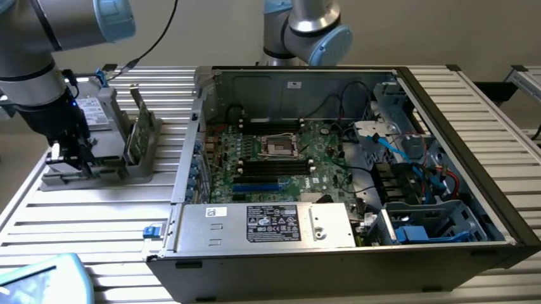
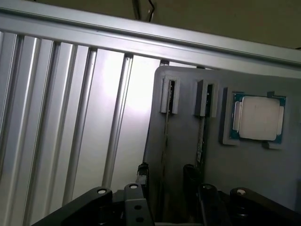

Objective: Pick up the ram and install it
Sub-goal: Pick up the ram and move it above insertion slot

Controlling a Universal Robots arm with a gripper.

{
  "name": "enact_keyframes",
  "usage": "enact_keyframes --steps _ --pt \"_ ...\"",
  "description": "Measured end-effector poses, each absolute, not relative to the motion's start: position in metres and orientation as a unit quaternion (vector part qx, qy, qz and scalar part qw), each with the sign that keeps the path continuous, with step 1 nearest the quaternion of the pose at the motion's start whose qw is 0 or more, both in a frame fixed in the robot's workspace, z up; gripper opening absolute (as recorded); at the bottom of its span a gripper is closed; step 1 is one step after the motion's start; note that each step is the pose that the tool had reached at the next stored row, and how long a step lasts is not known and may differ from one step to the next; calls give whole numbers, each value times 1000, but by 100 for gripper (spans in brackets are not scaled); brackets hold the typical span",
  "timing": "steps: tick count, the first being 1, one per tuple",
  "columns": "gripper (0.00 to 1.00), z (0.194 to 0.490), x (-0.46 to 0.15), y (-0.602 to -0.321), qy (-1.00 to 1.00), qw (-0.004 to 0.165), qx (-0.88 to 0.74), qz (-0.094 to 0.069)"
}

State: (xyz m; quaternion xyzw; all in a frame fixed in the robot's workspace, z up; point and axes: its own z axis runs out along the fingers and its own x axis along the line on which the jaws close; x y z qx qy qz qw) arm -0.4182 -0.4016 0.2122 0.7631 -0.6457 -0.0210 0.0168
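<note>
**Entry: ram pick-up stn. Landmark = grey holder on slatted table**

- **Hidden / unclear:**
  - ram shows just its thin top edge in wrist view, chips not visible, one end behind gripper
  - in ext. view gripper covers the holder end away from PC case, so the stick there can't be made out
  - pale blue obj well apart from holder, cut off by frame, unidentifiable
  - motherboard slot count unclear
- **Jaws:** apart, one finger each side of ram, gap showing both sides, not clamped
- **Ram loc:** upright in the holder slot farthest from the processor chip, between the fingers, not yet lifted
- **Counts:**
  - 2 slots in holder
  - 2 board edges: ram + 2nd board in next slot
  - 1 tall green card standing in holder, case side; can't tell if it is the 2nd board
  - 1 processor chip, in holder recess beside 2nd slot
  - 2 robot arms, 2nd arm beyond case
  - 1 case, open, beside holder
  - 1 PSU inside case
</note>
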Motion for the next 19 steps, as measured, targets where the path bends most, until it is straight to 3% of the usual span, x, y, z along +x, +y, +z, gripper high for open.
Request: enact_keyframes --steps 19 --pt "43 195 -420 -402 -646 17 763 -21"
